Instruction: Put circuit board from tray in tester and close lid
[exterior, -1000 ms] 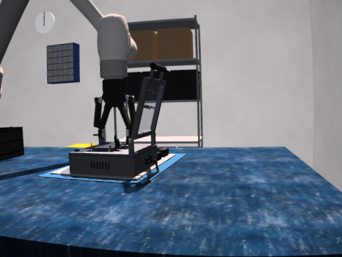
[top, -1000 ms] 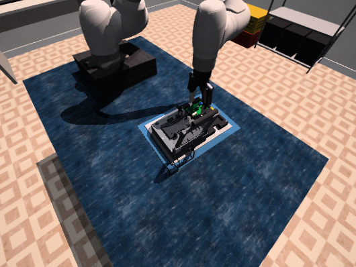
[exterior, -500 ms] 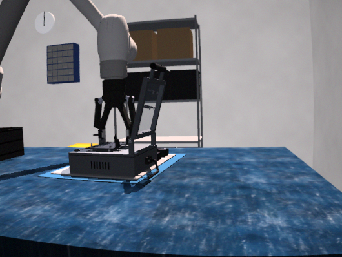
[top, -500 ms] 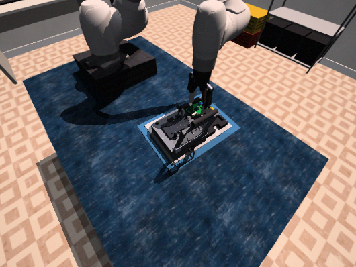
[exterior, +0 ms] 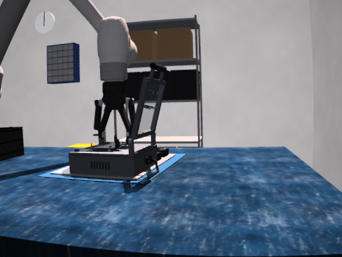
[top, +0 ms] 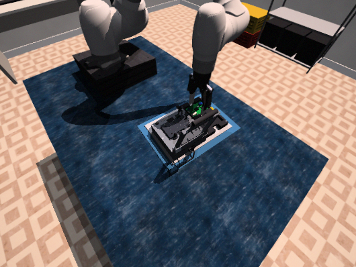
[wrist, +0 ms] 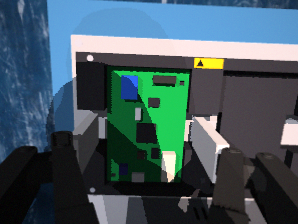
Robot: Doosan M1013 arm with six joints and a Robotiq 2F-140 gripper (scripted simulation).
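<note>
The arm point(top: 209, 37) point(exterior: 113, 48) has rounded, pale grey casings; its gripper point(top: 201, 88) point(exterior: 115, 133) point(wrist: 146, 129) is black, with slim linked fingers and grey tips.

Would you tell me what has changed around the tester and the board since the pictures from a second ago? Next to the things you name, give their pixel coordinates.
Nothing visibly changed. The arm and its open gripper point(top: 200, 100) point(exterior: 115, 137) point(wrist: 146, 129) stayed over the tray, the fingers on either side of the circuit board point(wrist: 150, 117), and the tester's lid point(exterior: 141, 110) stayed raised.
</note>
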